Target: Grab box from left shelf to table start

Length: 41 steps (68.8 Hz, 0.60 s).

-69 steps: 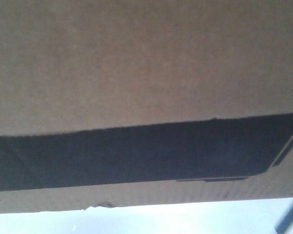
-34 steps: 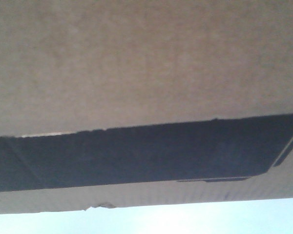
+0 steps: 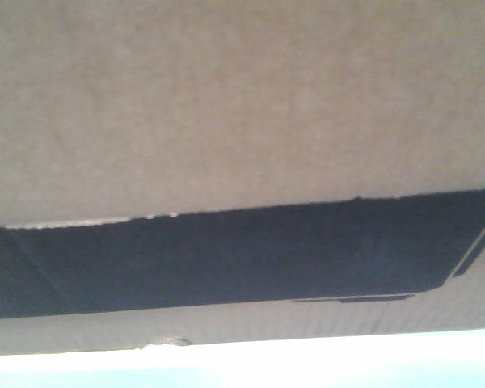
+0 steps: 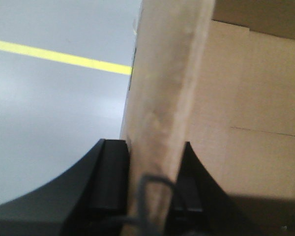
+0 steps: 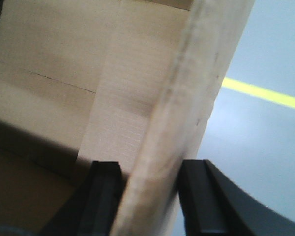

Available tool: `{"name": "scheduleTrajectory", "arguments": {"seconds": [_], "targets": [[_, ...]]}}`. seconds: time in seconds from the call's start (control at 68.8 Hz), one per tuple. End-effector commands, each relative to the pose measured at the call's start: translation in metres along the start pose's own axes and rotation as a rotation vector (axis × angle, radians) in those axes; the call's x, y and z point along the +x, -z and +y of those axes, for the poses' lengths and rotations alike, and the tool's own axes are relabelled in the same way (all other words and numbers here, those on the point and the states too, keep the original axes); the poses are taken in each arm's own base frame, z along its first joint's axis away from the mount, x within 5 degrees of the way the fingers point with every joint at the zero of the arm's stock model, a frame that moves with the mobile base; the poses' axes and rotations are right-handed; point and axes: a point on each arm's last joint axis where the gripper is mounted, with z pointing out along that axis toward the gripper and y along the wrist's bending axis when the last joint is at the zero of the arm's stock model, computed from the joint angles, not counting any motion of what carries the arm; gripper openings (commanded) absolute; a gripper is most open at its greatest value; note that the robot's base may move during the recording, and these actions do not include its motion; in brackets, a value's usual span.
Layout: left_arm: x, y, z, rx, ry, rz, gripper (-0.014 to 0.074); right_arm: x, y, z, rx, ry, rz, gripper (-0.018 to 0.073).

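The box (image 3: 226, 105) fills the front view: brown corrugated cardboard with a wide black panel (image 3: 226, 263) across its lower part. My left gripper (image 4: 150, 147) is shut on the box's left wall (image 4: 167, 73), one finger outside and one inside. My right gripper (image 5: 150, 164) is shut on the box's right wall (image 5: 196, 73) in the same way. A pale white-bluish sliver of the floor (image 3: 307, 364) shows under the box's lower edge. The left shelf is out of view.
Grey floor with a yellow line lies beyond the box in the left wrist view (image 4: 64, 58) and in the right wrist view (image 5: 265, 92). A small torn nick (image 3: 166, 343) marks the box's lower edge.
The box has hardly shifted in the front view. A dark slanted shape at the lower right corner two seconds ago has left the view. The pale strip below the box has brightened.
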Motion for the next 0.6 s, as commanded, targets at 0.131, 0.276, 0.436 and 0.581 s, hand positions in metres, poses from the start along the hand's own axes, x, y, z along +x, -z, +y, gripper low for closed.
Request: {"name": "scheduleTrajectory", "arguments": {"seconds": [0.131,0.276,0.436,0.581], "targets": [[0.005,0.0196,-0.0263,0.342,-0.026,0.072,-0.0092,-0.0197,0.0091,0.0044,-0.03,0.028,-0.186,0.0057],[0.005,0.0196,-0.0263,0.342,-0.026,0.072,-0.0092,-0.0196,0.0091,0.0044,-0.03,0.028,-0.185,0.0057],[0.0051,0.0197,-0.0265,0.344,-0.026,0.073,-0.0092,-0.0196,0.0091,0.0044,-0.03,0.028,-0.185,0.0057],[0.0051,0.0197,-0.0265,0.344,-0.026,0.073,-0.0092,-0.0196,0.0091,0.0044,-0.03,0.028,-0.185,0.0057]]}}
